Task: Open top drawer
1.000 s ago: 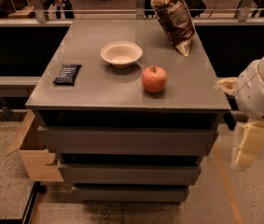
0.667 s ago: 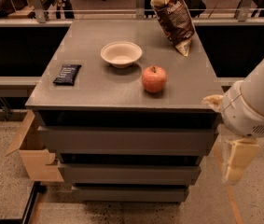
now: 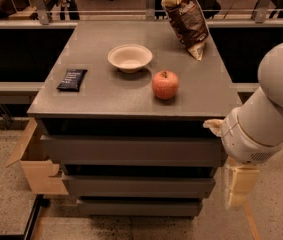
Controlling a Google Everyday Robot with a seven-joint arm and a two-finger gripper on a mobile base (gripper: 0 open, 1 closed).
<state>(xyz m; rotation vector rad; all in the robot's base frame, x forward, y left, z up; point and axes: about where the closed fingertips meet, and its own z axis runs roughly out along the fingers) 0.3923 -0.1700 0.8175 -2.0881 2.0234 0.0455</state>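
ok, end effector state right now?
End effector: fully open. It hangs below-right of the top drawer, apart from it.

Top drawer (image 3: 131, 151): wide, flat plain grey front, level, just under tabletop (image 3: 106, 96). Claw (image 3: 237, 186) low beside its right end.

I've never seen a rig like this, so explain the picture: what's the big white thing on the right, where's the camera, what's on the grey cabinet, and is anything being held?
The big white thing is a robot arm. Its gripper, the part that grabs, hangs pointing down beside the right front corner of the grey cabinet; I see nothing held. The single camera looks down at the cabinet from its front; its mount isn't known. On the cabinet's top sit a white bowl, a red apple, a chip bag and a dark wrapped snack bar. A cardboard box stands on the floor at left. The job is opening the top drawer, the widest grey front.
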